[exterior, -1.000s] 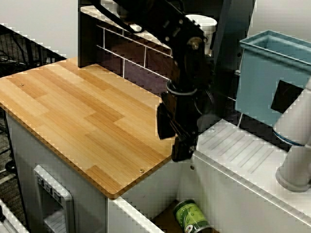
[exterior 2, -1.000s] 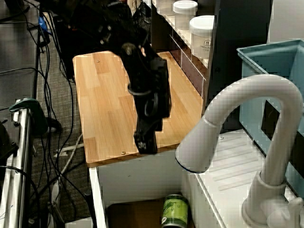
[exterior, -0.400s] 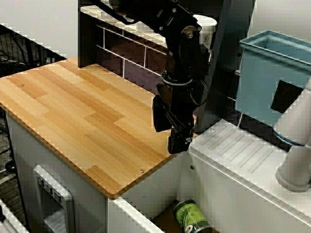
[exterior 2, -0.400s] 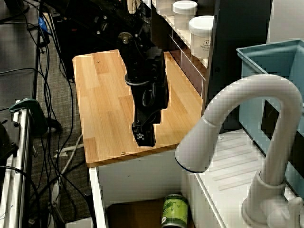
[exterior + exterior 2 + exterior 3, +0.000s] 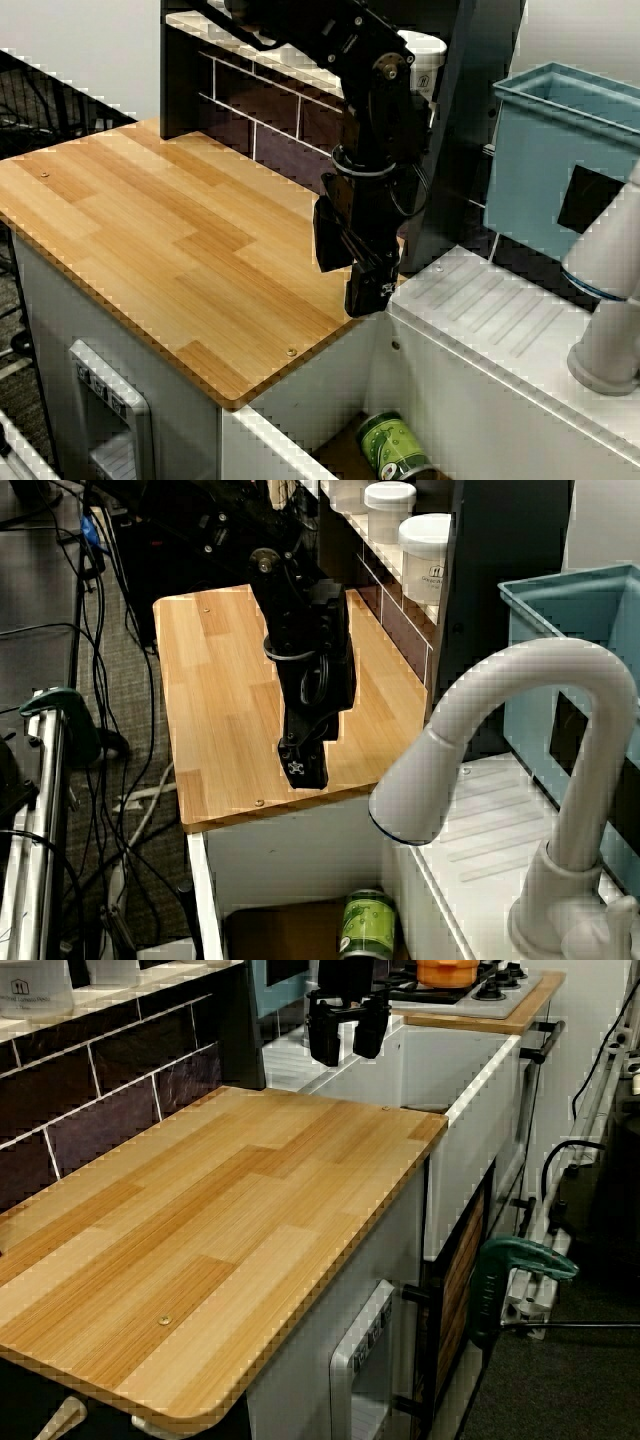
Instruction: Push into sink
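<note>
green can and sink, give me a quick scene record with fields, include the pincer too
green can: lying on its side on the floor of the sink
sink: recessed white-walled basin, brown floor, beside the wooden counter
pincer: open and empty, above the counter's edge next to the sink, clear of the can
wooden counter: nothing on it in the view from the counter's far end
faucet: white, arching over the sink
blue bin: behind the ribbed drainboard
task state: can already in the sink

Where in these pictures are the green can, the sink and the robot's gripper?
green can (image 5: 392, 445): front view, on its label.
sink (image 5: 290, 865): view behind the faucet, on its white inner wall.
gripper (image 5: 347, 1038): view along the counter, between the two open fingers.
</note>
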`<state>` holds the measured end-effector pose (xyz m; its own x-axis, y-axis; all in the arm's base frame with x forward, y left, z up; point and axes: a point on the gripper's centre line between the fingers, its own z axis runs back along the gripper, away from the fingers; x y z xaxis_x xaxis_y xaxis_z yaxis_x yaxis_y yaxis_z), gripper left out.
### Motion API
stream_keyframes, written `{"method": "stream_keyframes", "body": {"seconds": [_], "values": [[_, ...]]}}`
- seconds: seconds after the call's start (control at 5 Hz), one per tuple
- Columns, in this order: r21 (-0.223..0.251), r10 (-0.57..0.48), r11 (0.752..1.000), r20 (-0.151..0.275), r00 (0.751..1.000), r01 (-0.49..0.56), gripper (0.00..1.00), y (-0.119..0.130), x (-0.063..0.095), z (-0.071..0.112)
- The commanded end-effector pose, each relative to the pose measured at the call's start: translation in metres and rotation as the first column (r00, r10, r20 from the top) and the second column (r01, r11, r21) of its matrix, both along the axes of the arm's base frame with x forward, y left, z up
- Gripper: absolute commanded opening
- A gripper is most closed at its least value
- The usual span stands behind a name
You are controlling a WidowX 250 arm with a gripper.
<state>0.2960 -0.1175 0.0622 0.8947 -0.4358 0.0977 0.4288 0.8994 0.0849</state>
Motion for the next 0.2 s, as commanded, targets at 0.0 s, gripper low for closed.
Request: {"method": "stream_keyframes", "body": {"seconds": [0.0], "values": [[-0.021, 0.000, 1.000, 0.055, 0.999, 0.001, 1.00, 0.0004, 0.0009, 0.0202]]}}
